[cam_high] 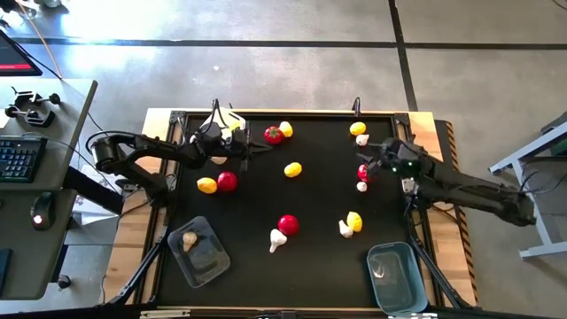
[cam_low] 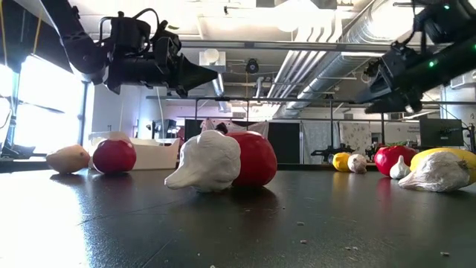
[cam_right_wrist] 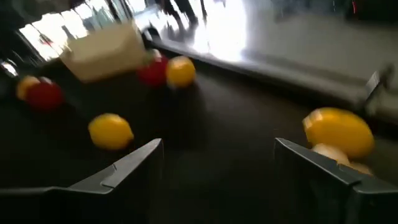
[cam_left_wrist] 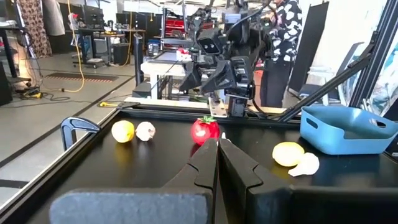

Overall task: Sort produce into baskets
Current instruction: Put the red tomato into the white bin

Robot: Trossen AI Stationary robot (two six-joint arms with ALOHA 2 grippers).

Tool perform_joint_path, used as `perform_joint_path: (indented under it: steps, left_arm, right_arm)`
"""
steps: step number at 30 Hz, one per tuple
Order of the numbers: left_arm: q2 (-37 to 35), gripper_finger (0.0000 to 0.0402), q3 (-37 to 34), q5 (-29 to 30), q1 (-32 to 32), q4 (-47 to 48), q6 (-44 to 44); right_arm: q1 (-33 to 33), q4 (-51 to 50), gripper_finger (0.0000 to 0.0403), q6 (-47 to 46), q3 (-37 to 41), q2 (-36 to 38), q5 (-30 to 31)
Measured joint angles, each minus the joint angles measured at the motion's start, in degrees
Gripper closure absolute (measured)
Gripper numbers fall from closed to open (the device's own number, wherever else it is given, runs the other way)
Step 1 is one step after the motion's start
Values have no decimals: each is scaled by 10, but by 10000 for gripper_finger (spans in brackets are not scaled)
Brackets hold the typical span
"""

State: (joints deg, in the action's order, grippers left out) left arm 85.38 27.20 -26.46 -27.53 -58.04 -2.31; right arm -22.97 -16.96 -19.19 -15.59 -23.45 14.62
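Note:
Tomatoes, lemons and garlic bulbs lie scattered on the black table. My left gripper (cam_high: pixel 259 147) is shut and empty, raised above the table's far left part (cam_low: pixel 212 74). A tomato (cam_high: pixel 273 135) and a lemon (cam_high: pixel 285 128) lie just beyond it. My right gripper (cam_high: pixel 368 155) is open and empty (cam_right_wrist: pixel 217 155), raised at the far right above a tomato (cam_high: pixel 363 171) and a garlic bulb (cam_high: pixel 361 186). The clear tub (cam_high: pixel 199 251) holds one garlic bulb (cam_high: pixel 189 238). The blue tub (cam_high: pixel 396 276) stands near right. The white tub (cam_high: pixel 218 160) is mostly hidden under my left arm.
More pieces lie mid-table: a lemon (cam_high: pixel 292 169), a lemon (cam_high: pixel 206 185) beside a tomato (cam_high: pixel 227 181), a tomato (cam_high: pixel 288 224) touching a garlic bulb (cam_high: pixel 277 239), and a lemon (cam_high: pixel 354 220) with a garlic bulb (cam_high: pixel 345 229). A person (cam_left_wrist: pixel 286 37) stands beyond the table.

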Motion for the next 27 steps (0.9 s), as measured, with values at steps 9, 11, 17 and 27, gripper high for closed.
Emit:
perform_joint_path:
  steps: [9, 11, 17, 27]
  left_arm:
    - [0, 401, 0, -43, 0, 0, 4]
    - [0, 401, 0, -51, 0, 3, 1]
    - [0, 401, 0, -50, 0, 25, 9]
    - [0, 401, 0, -50, 0, 45, 25]
  right_arm:
    - [20, -219, 108, -150, -131, -159, -12]
    - [20, -262, 108, -168, -162, -197, -14]
    - [15, -347, 108, -169, -244, -313, -52]
    - [-29, -453, 108, -131, -347, -477, -108]
